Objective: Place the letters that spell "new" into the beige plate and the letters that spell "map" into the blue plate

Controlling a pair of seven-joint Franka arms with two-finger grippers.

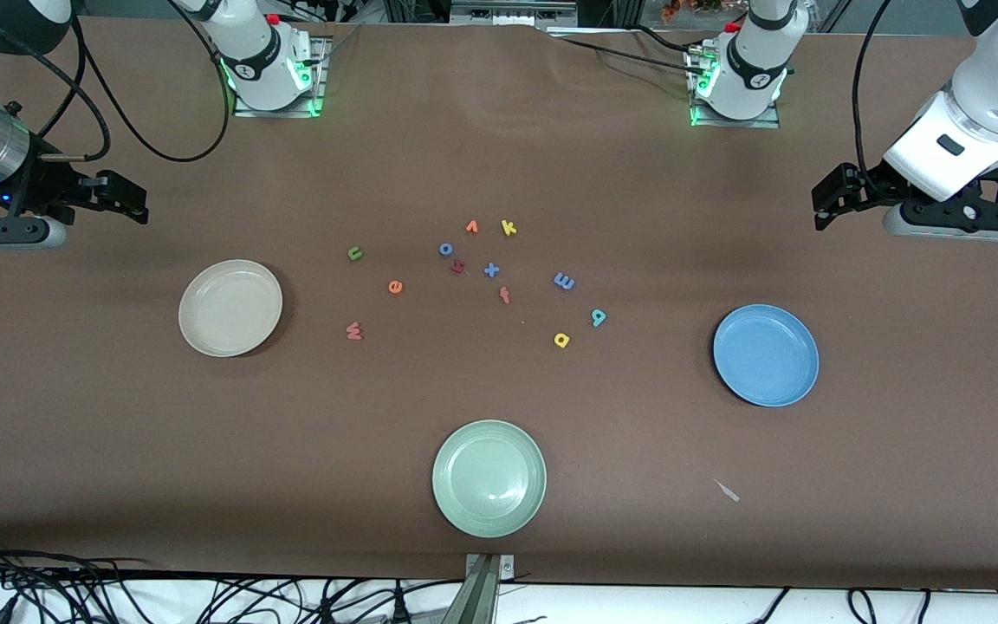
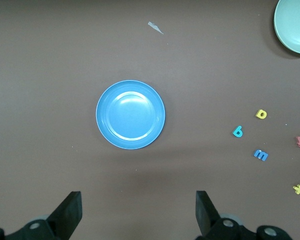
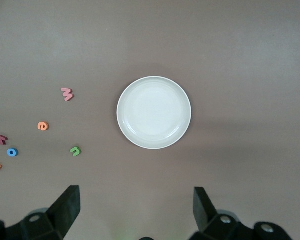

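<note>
My arms wait at the table's ends: left gripper (image 2: 135, 215) spread above the empty blue plate (image 1: 766, 354), right gripper (image 3: 135, 212) spread above the empty beige plate (image 1: 230, 307). Between the plates lie green n (image 1: 355, 253), orange e (image 1: 395, 287), pinkish-red w (image 1: 353, 330), blue m (image 1: 564, 281), teal p (image 1: 599, 317), yellow a (image 1: 561, 340).

Blue plate (image 2: 130, 114) sits centre, empty; left gripper (image 2: 139, 212) at 6 o'clock, fingers spread wide. Yellow a (image 2: 261, 114), teal p (image 2: 237, 132), blue m (image 2: 260, 155) at 3 o'clock.
</note>
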